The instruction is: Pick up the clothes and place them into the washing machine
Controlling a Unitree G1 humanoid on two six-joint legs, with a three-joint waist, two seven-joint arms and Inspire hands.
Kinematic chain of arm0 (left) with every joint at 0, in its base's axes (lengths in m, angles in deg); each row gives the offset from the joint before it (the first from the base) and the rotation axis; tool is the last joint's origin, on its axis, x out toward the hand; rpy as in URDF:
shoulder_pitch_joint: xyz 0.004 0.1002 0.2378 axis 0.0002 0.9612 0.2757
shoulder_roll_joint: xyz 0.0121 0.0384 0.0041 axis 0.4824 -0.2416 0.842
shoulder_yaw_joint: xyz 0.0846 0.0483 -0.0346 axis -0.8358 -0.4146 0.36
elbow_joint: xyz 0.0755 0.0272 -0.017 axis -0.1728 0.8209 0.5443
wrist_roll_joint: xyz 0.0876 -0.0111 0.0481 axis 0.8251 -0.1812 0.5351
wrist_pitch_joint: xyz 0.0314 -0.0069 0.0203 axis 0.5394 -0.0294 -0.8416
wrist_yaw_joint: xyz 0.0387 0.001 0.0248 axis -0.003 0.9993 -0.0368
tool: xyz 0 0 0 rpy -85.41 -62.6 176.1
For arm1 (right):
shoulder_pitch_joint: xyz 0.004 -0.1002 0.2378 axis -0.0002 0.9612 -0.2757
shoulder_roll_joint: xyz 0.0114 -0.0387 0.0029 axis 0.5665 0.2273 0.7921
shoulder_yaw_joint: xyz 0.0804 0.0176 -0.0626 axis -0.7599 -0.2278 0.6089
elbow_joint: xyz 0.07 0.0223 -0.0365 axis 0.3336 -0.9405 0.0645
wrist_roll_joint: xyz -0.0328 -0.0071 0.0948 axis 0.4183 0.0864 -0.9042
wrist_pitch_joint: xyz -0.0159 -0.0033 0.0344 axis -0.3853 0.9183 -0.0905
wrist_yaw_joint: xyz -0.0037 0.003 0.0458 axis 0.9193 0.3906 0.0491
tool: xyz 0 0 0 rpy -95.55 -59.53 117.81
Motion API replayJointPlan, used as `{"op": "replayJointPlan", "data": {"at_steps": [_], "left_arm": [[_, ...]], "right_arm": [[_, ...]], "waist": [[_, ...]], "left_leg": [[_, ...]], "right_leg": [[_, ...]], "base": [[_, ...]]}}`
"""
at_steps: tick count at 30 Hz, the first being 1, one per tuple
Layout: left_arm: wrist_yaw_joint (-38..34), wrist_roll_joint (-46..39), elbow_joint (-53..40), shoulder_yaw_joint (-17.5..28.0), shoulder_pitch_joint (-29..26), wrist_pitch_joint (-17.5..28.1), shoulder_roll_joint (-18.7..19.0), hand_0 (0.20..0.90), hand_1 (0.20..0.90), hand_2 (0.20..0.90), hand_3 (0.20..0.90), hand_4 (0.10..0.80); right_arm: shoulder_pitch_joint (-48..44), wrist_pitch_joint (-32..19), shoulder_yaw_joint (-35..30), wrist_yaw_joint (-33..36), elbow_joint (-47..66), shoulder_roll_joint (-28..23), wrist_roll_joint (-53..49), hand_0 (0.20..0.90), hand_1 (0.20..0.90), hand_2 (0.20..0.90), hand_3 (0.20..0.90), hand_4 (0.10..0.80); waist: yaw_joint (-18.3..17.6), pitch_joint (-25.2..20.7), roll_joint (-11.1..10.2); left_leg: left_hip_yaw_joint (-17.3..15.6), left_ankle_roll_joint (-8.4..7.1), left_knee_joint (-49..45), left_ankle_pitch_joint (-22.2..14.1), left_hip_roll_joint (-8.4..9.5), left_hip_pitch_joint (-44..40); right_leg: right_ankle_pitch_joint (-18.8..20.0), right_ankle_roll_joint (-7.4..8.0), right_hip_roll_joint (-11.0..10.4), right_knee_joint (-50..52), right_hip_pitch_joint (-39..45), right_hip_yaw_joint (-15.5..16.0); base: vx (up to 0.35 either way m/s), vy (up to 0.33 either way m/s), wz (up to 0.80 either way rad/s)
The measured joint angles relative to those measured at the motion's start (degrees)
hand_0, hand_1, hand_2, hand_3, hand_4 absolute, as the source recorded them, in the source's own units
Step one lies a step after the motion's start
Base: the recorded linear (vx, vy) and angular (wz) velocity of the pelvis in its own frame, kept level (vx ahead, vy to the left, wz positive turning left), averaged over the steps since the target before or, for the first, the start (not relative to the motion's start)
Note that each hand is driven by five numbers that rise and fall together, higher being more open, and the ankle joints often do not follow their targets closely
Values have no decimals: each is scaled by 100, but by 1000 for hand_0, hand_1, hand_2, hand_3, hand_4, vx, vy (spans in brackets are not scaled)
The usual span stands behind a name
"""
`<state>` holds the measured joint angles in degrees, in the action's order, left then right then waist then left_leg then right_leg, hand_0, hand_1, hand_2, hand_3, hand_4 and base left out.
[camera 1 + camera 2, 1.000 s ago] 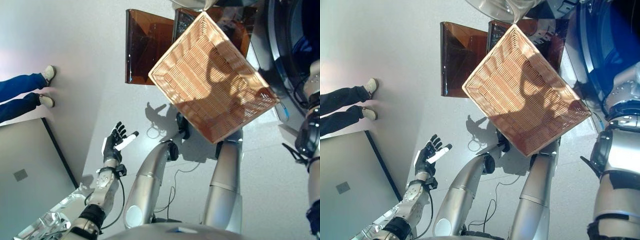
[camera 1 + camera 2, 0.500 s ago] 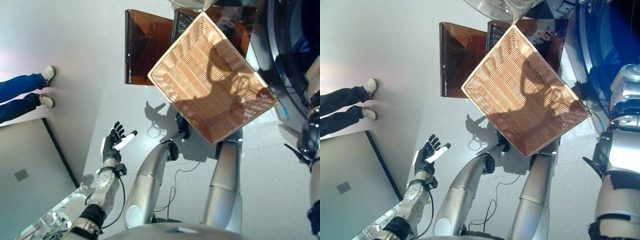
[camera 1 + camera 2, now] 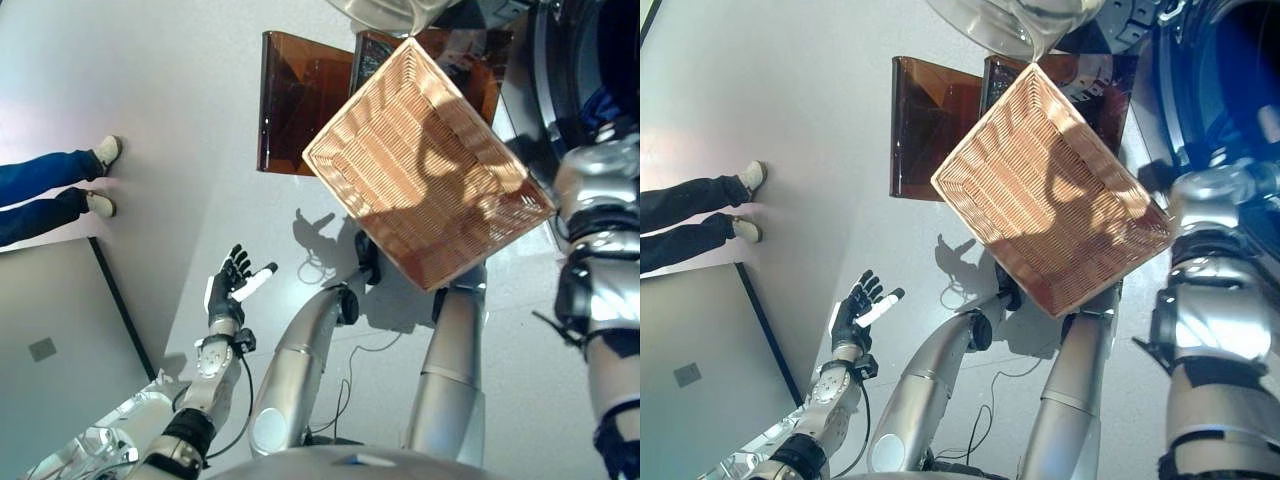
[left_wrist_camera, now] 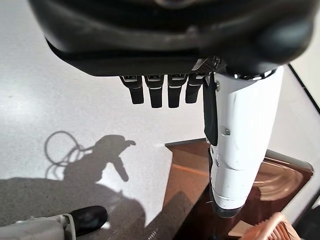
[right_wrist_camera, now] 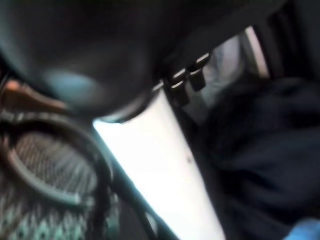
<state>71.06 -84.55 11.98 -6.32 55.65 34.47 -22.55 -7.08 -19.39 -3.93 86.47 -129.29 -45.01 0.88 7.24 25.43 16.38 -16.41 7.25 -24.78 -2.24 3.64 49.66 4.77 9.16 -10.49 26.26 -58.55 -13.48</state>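
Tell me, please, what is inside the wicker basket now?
The wicker basket holds no clothes: only its bare woven bottom and shadows show. Nothing inside it is covered.

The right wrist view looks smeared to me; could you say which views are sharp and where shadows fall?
Right wrist view: blurred, right hand against dark cloth. Left wrist view: sharp, left hand, its shadow on the floor. Eye views: an arm's shadow crosses the basket.

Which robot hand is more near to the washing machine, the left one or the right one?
The right. The right robot hand is at the washing machine opening, with dark blue clothes just past its fingers. The left robot hand hangs open over the floor, far across the wicker basket from it.
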Motion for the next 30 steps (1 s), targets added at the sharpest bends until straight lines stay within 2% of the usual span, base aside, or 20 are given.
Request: {"op": "replayJointPlan", "data": {"at_steps": [11, 19, 23, 30], "left_arm": [[-30, 189, 193, 24, -2, 12, -144, 900, 900, 900, 900, 800], [-82, 448, 620, 94, -64, 14, -208, 900, 900, 900, 900, 800], [-173, 561, 929, 309, -54, 12, -247, 900, 900, 900, 900, 800], [-268, 787, 1250, 488, -66, 9, -256, 900, 900, 900, 900, 800]], "right_arm": [[1024, -128, 179, -24, 746, 763, 904, 900, 900, 900, 900, 800], [1685, -273, 574, -367, 1059, 979, 1403, 900, 900, 900, 900, 800], [1949, -301, 815, -452, 1075, 1181, 1527, 900, 900, 900, 900, 800], [2415, -397, 1169, -678, 1084, 1337, 1804, 900, 900, 900, 900, 800]], "waist": [[-165, 3, -4], [-366, 16, -30], [-481, 11, -63], [-524, -56, -229]], "left_leg": [[12, -20, 47, -15, -55, -3], [60, -110, -12, -73, -190, -180], [126, -150, 8, -72, -274, -305], [159, -183, 77, -66, -275, -493]], "right_leg": [[-3, -7, 48, -69, 22, 19], [-52, -32, 168, -105, 239, 72], [-29, -52, 211, -234, 445, 182], [-11, -127, 245, -266, 613, 214]], "base": [[0, -2, -1], [27, -2, -7], [34, -1, -4], [1, -2, -1]]}}
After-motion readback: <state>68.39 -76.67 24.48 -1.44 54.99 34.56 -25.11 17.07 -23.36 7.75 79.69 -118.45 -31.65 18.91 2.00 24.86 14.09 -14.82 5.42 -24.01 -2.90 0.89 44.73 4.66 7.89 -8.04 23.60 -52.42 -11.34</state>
